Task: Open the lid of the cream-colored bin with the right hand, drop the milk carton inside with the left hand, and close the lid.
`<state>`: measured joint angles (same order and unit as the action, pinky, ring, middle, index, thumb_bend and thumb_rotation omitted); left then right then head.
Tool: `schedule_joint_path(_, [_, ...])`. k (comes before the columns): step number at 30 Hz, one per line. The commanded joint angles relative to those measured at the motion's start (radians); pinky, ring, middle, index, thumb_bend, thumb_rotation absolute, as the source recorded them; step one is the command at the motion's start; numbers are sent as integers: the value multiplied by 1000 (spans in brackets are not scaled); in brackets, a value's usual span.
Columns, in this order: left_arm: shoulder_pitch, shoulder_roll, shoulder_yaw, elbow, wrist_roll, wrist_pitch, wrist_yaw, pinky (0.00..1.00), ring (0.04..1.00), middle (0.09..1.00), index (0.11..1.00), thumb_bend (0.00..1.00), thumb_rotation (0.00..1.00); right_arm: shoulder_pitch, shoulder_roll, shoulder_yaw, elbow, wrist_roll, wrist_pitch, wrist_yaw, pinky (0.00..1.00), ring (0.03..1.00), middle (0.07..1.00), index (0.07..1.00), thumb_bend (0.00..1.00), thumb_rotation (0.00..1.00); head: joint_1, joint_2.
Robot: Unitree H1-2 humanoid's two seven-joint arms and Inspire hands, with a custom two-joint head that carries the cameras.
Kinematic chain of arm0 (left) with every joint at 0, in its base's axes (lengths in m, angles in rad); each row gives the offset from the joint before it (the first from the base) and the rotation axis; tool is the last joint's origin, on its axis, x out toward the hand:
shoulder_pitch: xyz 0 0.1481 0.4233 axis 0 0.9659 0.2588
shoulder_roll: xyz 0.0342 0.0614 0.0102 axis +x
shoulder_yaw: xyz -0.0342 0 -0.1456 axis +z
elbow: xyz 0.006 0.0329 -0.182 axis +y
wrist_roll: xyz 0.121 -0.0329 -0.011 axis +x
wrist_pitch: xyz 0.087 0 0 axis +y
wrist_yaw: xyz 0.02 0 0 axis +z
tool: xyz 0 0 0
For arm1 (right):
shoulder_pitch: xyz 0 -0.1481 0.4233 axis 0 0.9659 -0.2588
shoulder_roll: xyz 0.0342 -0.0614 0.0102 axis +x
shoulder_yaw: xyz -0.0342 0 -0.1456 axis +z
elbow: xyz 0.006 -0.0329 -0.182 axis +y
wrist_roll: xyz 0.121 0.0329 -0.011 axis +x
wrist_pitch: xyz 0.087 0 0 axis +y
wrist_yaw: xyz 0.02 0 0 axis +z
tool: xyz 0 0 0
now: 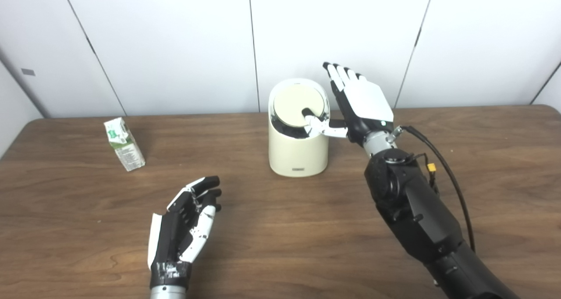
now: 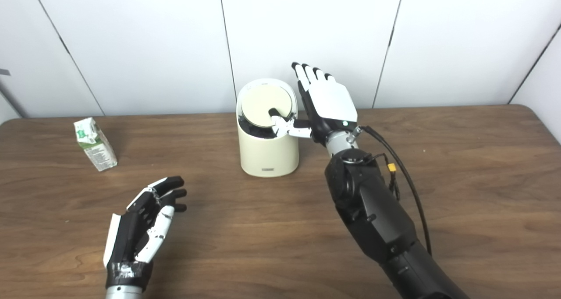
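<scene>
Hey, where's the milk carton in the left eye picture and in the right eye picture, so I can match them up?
Left eye view: the milk carton stands at left of centre on the table, well left of the cream-colored bin.
Right eye view: the milk carton sits nearer the picture's left edge.
Shared landmark: the cream-colored bin, with the right hand at its lid.
</scene>
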<state>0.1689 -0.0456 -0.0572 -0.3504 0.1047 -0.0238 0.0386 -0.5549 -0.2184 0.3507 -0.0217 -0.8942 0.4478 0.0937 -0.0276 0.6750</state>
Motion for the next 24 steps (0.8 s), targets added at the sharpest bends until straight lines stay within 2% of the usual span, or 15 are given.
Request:
schedule_joint_path(1, [-8,-10,-3,-14,5,-38,8,635,736,770,757,272,471,-39,18,-44,-61,26,7,-4,1000,1000,1000,1000,861,919,0,0])
schedule_joint_path(4, [-9,-11,-4,-10,10,-40,9,635,736,769,756,274,475,-11,32,-96,-91,77,11,5,1000,1000,1000,1000,894,979,1,-4])
schedule_joint_path(8, [-7,-9,-7,-11,19,-48,9,632,731,765,754,267,479,45,46,-146,-140,113,9,-7,1000,1000,1000,1000,935,999,1,-4])
schedule_joint_path(10, [-6,-10,-7,-11,15,-47,9,636,731,764,754,270,478,72,44,-156,-162,117,-6,-22,1000,1000,1000,1000,951,1000,1,-4])
schedule_joint_path(15, [-5,-5,-6,-14,12,-45,5,640,734,766,754,268,474,203,70,-215,-284,228,-67,-54,1000,1000,1000,1000,980,1000,5,-2])
schedule_joint_path(21, [-5,-1,-3,-22,15,-41,4,626,726,761,750,267,471,389,83,-214,-412,292,-143,-74,961,1000,1000,1000,918,1000,14,0])
schedule_joint_path(22, [-5,0,-2,-21,16,-41,4,626,726,761,749,268,473,424,85,-218,-426,320,-176,-83,959,1000,1000,1000,874,1000,14,0])
schedule_joint_path(24, [-5,3,0,-23,7,-40,0,628,727,763,752,266,477,490,100,-230,-443,377,-260,-121,913,985,1000,1000,665,993,13,4])
